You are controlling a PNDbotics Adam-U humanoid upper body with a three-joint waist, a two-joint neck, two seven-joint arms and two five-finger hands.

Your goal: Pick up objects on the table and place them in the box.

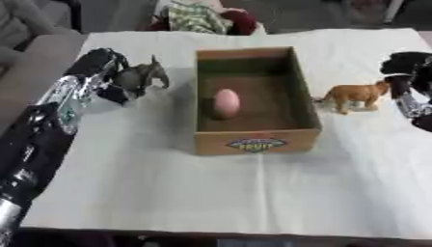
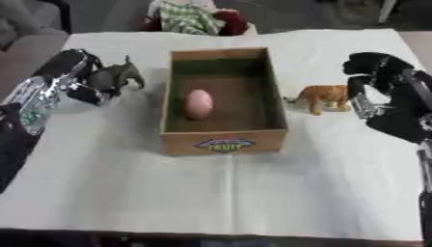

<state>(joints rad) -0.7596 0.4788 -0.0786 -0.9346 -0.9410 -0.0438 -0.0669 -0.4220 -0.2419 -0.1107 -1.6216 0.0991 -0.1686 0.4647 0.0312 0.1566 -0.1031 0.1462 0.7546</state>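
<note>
**Centre frame: box, egg and two toy animals**

Front of the cardboard box point(image 1: 256, 140) has a diamond label; I can just read "FRUIT". A pink egg point(image 1: 225, 103) lies inside. At upper left, my left hand point(image 1: 108, 77) is curled round a grey toy animal point(image 1: 145, 76), partly hidden. An orange tiger figure point(image 2: 324, 97) stands right of the box, my right hand point(image 2: 371, 77) beside it; fingers too murky to call.

The box point(image 1: 256, 140) has one label point(image 1: 257, 144) on its front wall, a diamond shape in several colours. The word on it seems to be "FRUIT", in yellow letters, but it is blurred. No other text can be read.
</note>
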